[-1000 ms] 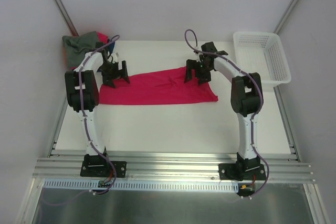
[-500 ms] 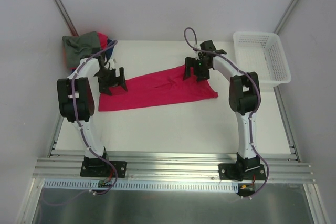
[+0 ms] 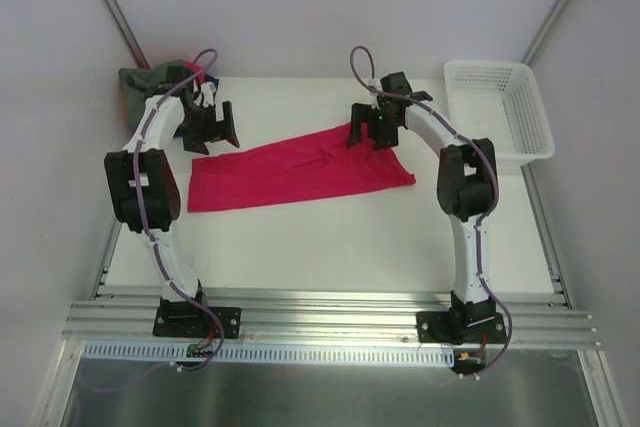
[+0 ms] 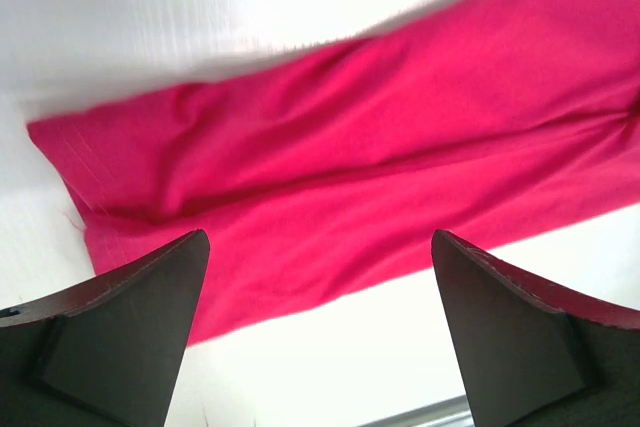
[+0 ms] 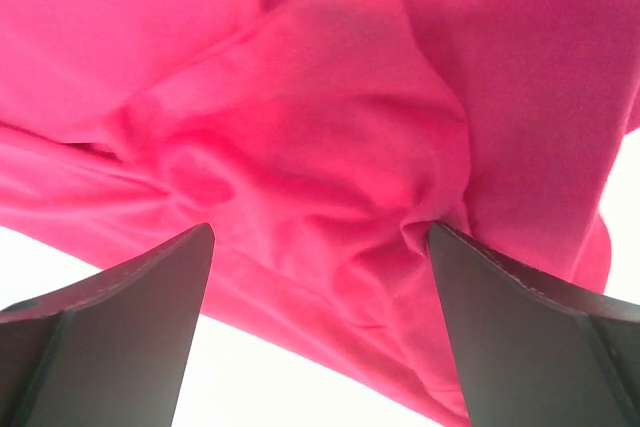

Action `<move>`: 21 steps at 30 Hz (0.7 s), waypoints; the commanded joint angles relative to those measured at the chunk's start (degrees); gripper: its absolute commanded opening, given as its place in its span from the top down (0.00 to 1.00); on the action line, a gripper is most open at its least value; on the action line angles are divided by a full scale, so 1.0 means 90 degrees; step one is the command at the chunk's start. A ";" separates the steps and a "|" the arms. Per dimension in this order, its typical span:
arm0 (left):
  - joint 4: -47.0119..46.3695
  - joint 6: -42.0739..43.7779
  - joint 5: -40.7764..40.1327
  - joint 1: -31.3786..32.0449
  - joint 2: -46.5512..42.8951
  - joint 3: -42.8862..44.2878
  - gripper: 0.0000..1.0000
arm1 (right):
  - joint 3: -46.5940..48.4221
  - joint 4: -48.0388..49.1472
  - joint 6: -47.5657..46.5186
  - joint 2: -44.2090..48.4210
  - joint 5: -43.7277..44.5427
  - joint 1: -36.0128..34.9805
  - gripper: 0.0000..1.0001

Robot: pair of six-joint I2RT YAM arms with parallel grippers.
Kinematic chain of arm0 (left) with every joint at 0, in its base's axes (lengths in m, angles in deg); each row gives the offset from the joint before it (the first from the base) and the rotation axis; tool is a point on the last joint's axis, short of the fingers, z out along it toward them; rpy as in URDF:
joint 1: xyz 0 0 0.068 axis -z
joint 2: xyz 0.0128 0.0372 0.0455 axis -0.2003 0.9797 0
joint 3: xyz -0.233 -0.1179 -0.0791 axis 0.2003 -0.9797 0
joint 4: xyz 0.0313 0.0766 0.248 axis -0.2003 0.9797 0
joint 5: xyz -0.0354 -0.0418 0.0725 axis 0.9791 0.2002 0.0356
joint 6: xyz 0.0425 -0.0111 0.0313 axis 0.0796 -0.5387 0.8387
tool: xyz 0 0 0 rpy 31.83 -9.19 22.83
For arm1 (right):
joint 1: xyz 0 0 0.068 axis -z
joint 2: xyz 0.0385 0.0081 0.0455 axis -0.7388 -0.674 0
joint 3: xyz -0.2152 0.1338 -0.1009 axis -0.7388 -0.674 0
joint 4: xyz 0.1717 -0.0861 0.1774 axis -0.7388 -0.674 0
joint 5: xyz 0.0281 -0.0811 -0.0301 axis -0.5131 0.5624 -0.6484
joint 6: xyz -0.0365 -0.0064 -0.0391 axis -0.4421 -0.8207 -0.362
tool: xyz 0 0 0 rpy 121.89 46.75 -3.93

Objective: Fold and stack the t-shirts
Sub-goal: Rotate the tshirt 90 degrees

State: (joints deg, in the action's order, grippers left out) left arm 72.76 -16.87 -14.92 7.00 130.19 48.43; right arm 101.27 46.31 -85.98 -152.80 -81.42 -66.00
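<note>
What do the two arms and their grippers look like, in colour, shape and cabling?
The left arm and the right arm both have slim white links joined by bulky black housings, and each stands on black base plates. A thin purple cable runs along each arm. The left gripper and right gripper are black; seen close, their fingers are dark, broad wedges.

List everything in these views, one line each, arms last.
crimson t-shirt: one, red, spread lengthwise mid-table, wrinkled at its right end
grey-green t-shirt: one, bunched at the far left corner; cloth beneath it unclear
basket: one, white plastic lattice, far right corner
table: one, white
left gripper: black, open, near the shirt's left end, holding nothing
right gripper: black, open, over the shirt's right end, holding nothing
</note>
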 commanded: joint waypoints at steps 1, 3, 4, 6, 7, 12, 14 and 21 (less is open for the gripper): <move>0.0124 0.0046 0.0048 -0.0041 0.0430 0.0387 0.05 | 0.0318 0.0130 0.0159 0.0837 -0.0122 -0.0146 0.07; 0.0124 0.0026 0.0136 -0.0041 0.0635 0.0504 0.05 | 0.0113 0.0120 0.0306 0.0906 -0.0162 -0.0195 0.06; 0.0124 0.0016 0.0146 -0.0041 0.0704 0.0534 0.05 | 0.0054 0.0082 0.0306 0.0906 -0.0162 -0.0224 0.06; 0.0134 0.0016 0.0185 -0.0031 0.0802 0.0554 0.05 | -0.0160 0.0062 0.0315 0.0867 -0.0191 -0.0244 0.06; 0.0124 0.0007 0.0204 -0.0040 0.0822 0.0534 0.05 | -0.0219 0.0004 0.0315 0.0848 -0.0191 -0.0244 0.06; 0.0124 -0.0013 0.0273 -0.0021 0.0608 0.0203 0.05 | -0.0542 0.0052 0.0325 0.0731 -0.0181 -0.0254 0.06; 0.0124 -0.0033 0.0283 -0.0031 0.0558 0.0105 0.05 | -0.0571 0.0071 0.0335 0.0691 -0.0191 -0.0263 0.06; 0.0124 -0.0033 0.0263 -0.0021 0.0549 -0.0227 0.05 | -0.0454 -0.0065 0.0335 0.0330 -0.0142 -0.0254 0.05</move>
State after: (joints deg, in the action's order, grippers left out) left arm 72.84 -16.91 -13.56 6.98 138.04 47.40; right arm 95.96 46.61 -83.70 -148.61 -82.08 -68.31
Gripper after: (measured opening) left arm 0.952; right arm 0.947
